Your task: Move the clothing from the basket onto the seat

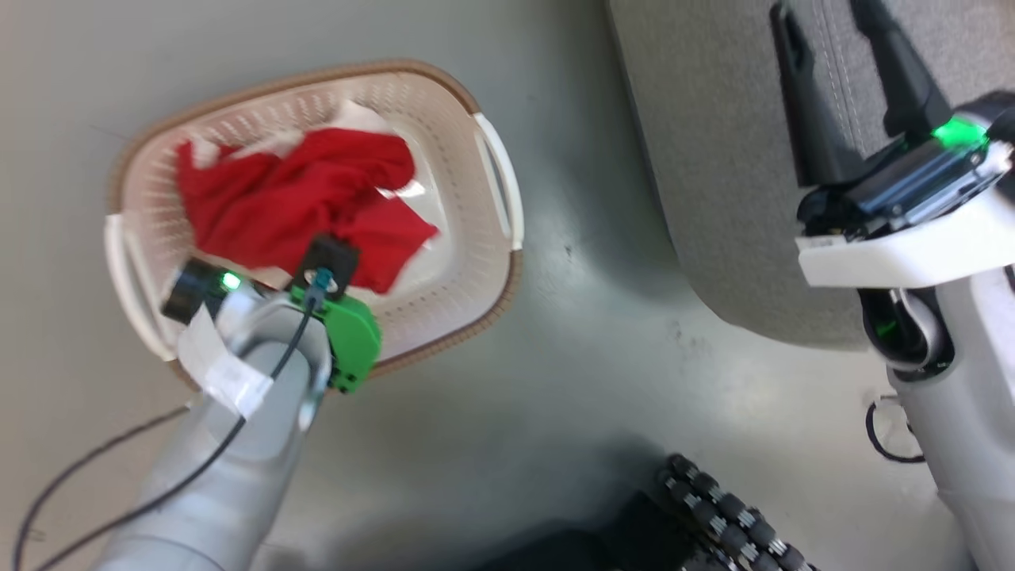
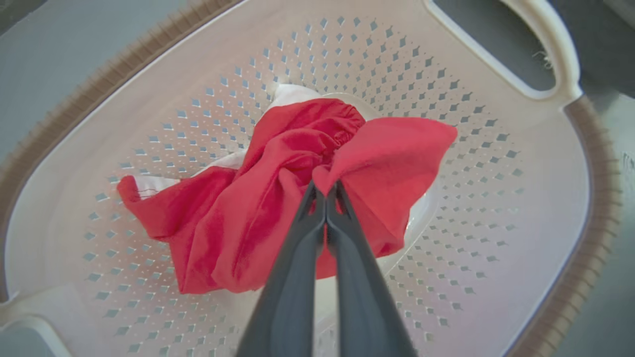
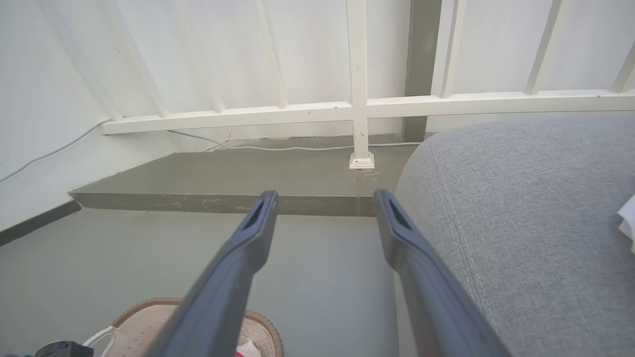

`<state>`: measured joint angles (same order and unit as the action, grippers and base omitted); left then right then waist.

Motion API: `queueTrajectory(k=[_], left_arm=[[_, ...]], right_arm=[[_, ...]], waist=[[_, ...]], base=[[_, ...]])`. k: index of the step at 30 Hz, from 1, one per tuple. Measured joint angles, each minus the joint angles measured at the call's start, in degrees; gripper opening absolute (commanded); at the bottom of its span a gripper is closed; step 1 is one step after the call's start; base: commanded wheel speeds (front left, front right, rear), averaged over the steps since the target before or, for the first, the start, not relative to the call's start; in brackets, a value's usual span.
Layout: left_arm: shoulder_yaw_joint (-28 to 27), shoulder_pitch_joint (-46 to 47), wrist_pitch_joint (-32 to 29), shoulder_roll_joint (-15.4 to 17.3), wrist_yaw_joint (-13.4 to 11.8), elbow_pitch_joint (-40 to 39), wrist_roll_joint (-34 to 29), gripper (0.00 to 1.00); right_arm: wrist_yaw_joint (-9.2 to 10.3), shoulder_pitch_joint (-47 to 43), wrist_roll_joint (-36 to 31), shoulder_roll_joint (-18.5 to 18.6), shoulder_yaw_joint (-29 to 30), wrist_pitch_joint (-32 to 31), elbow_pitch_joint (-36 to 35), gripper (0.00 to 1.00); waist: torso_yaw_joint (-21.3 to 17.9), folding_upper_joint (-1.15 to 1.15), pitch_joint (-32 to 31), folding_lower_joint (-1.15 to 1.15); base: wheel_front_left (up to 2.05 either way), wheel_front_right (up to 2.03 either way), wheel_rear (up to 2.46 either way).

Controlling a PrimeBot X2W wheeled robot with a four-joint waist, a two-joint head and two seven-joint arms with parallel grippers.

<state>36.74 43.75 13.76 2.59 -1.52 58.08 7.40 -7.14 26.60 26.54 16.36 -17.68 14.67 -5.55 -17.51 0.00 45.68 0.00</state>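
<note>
Pinching a raised fold of the clothing, the left gripper presses both fingers together on the red fabric, probably because a peak gives the surest hold on a soft heap. The garment lies crumpled on the floor of the basket, trailing toward 10 o'clock from the tips. In the head view the seat sits at 3 o'clock of the basket. The right gripper hangs spread and empty by its edge, likely keeping clear.

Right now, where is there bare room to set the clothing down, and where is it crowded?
The seat is bare grey fabric along its stitched seam, except something white at the right wrist view's right edge. Floor between basket and seat is bare. Crowded: the basket's middle, where the left gripper pinches the clothing.
</note>
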Motion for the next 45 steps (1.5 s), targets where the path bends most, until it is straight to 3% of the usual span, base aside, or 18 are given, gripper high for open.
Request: queueTrajectory(k=[9, 20, 35, 45], left_arm=[[1.0, -5.1, 0.48, -0.03, 2.01, -7.02, 9.43, 0.0], [1.23, -8.88, 0.49, -0.08, -0.1, -16.61, 16.3, 0.0], [-1.75, -14.27, 0.51, -0.14, -2.58, -26.85, 17.95, 0.0], [-5.34, -17.97, 0.66, -0.16, -2.87, -36.68, 20.15, 0.0]], right_arm=[[0.0, -1.99, -0.87, 0.89, -0.94, 0.0, 3.82, 1.0], [0.0, -5.7, -2.78, 1.49, -4.9, -0.01, 9.66, 1.0], [0.0, -11.07, -2.9, -0.96, -9.13, -0.01, 16.5, 1.0], [0.0, -14.8, -2.82, -2.18, -10.9, -0.02, 19.12, 1.0]], waist=[[3.56, 0.0, -6.76, -0.01], [7.57, 0.0, -16.46, -0.01], [10.47, 0.0, -28.75, -0.01], [11.43, 0.0, -36.1, -0.01]], base=[[0.0, 0.0, 0.0], [0.0, 0.0, 0.0], [0.0, 0.0, 0.0], [0.0, 0.0, 0.0]])
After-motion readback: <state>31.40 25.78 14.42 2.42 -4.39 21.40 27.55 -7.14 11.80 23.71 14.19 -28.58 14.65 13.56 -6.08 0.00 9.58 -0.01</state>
